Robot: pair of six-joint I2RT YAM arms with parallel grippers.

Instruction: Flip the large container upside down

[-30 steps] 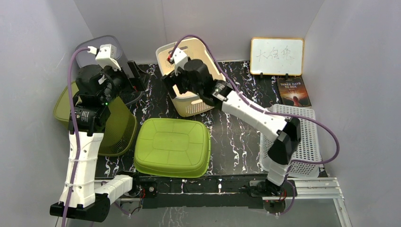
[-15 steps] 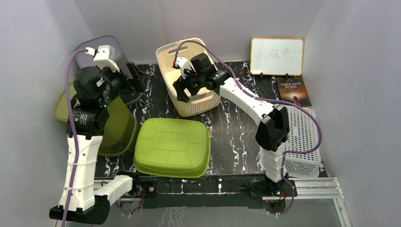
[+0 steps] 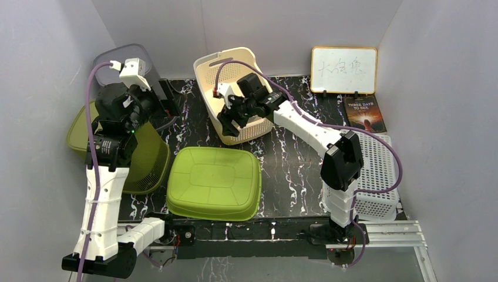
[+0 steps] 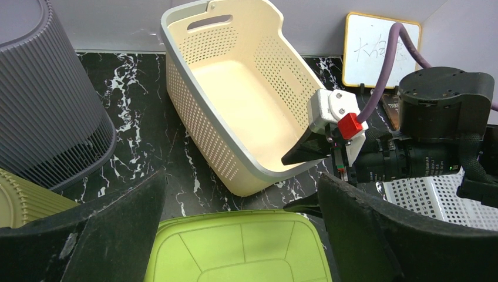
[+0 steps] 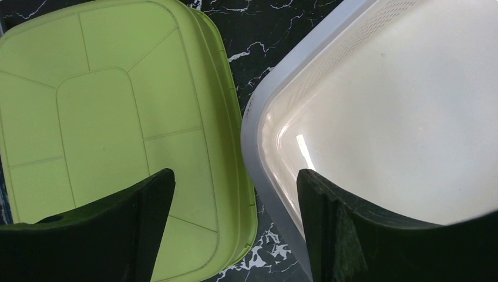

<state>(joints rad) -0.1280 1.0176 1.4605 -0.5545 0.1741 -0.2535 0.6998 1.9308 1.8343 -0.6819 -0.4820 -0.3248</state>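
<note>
Wrist views: right hand (image 5: 235, 176) spread astride cream basket (image 5: 399, 106) rim; left hand (image 4: 242, 179) spread, empty; overhead unclear.

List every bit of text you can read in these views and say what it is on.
"THREE DAYS TO SEE": cover of the book at the back right of the table.
Whiteboard: three handwritten characters, too faint to read for certain.
Smaller print on the book: too small to read.
</note>
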